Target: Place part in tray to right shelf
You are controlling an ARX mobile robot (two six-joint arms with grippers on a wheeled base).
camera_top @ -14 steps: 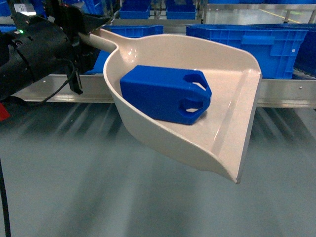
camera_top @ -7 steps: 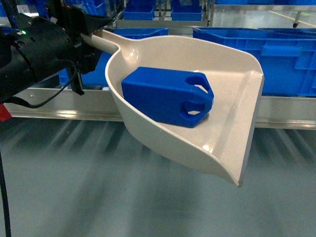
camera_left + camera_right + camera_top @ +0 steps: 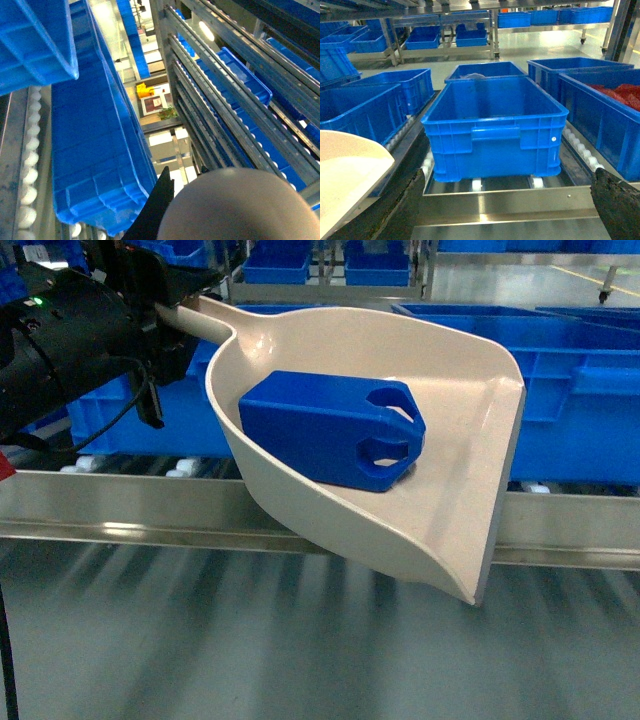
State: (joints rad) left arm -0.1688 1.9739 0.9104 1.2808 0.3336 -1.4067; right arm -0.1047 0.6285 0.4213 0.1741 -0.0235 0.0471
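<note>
The cream tray hangs in the air, tilted, with the bright-blue part lying on its side inside it. My left gripper is shut on the tray's long handle at the upper left. In the left wrist view the gripper shows one black finger beside the handle's round end. The tray's front lip reaches over the shiny front rail of the right shelf. My right gripper is open and empty, facing the rail; the tray's edge shows at its left.
Big blue crates stand on the white rollers just behind the rail. In the right wrist view one crate sits straight ahead, with others on both sides; one at the right holds something red. Grey floor lies below.
The shelf has come closer: its rail has dropped lower in the head view and the crates look larger. The tray with the part stays held the same way.
</note>
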